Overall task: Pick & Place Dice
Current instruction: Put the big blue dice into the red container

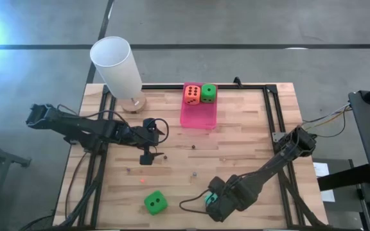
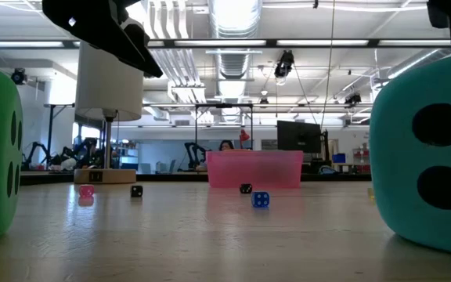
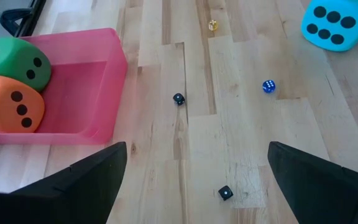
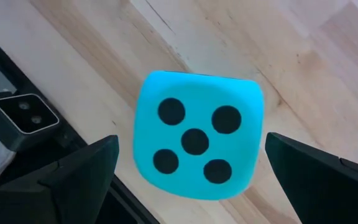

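Observation:
A teal die [image 4: 194, 134] sits on the table near its front edge, five pips up. My right gripper [image 4: 191, 140] hovers open above it, one finger on either side, clear of it. In the high view the gripper [image 1: 216, 204] covers most of that die [image 1: 208, 197]. A green die [image 1: 155, 202] rests on the table to its left. An orange-red die [image 1: 192, 94] and another green die [image 1: 208, 93] lie in the far end of the pink bin [image 1: 198, 119]. My left gripper [image 1: 146, 156] hangs open above mid-table, holding nothing.
A white cylinder [image 1: 117, 64] on a wooden base stands at the far left. Tiny dice dot the middle of the table: black [image 3: 178, 98], blue [image 3: 268, 86], black [image 3: 225, 193] and yellow [image 3: 212, 25]. A small camera [image 4: 20, 112] sits at the front edge beside the teal die.

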{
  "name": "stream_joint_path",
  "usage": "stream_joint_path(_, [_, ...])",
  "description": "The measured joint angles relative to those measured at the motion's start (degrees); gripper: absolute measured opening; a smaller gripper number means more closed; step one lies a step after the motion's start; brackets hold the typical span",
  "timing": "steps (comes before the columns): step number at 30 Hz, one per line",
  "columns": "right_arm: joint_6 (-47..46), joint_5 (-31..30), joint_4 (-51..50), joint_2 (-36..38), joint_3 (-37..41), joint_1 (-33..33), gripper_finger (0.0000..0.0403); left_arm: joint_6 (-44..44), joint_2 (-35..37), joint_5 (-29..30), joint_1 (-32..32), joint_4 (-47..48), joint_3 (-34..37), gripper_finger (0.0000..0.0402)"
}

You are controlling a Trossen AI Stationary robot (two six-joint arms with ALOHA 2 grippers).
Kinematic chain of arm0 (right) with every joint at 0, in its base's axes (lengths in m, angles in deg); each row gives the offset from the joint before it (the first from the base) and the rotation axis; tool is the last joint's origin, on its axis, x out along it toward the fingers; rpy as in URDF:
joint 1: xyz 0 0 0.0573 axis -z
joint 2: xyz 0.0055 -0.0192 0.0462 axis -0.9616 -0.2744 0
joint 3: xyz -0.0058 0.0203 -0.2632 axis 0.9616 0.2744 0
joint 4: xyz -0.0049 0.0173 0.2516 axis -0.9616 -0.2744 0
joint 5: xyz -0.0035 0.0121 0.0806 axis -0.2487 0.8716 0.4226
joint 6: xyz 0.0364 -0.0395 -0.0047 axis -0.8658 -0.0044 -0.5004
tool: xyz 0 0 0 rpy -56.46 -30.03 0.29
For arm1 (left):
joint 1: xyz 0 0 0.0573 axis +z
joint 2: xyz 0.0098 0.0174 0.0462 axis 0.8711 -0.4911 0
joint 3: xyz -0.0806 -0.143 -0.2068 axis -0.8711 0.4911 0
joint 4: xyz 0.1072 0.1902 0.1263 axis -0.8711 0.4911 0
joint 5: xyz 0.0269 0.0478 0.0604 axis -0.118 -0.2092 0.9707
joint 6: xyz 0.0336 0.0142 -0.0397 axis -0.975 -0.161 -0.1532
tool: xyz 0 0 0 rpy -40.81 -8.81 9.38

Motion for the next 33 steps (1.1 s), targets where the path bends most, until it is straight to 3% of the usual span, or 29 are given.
stream_joint_path(14, [7.3, -2.3, -0.2, 0.1, -4.5, -0.2, 0.0400, 0.0, 0.0, 0.0, 0.0, 0.0, 0.0, 0.0392])
stream_joint_path(33, [5.2, -0.8, -2.9, -3.3, -4.1, -0.3, 0.0400, 0.0, 0.0, 0.0, 0.0, 0.0, 0.0, 0.0392])
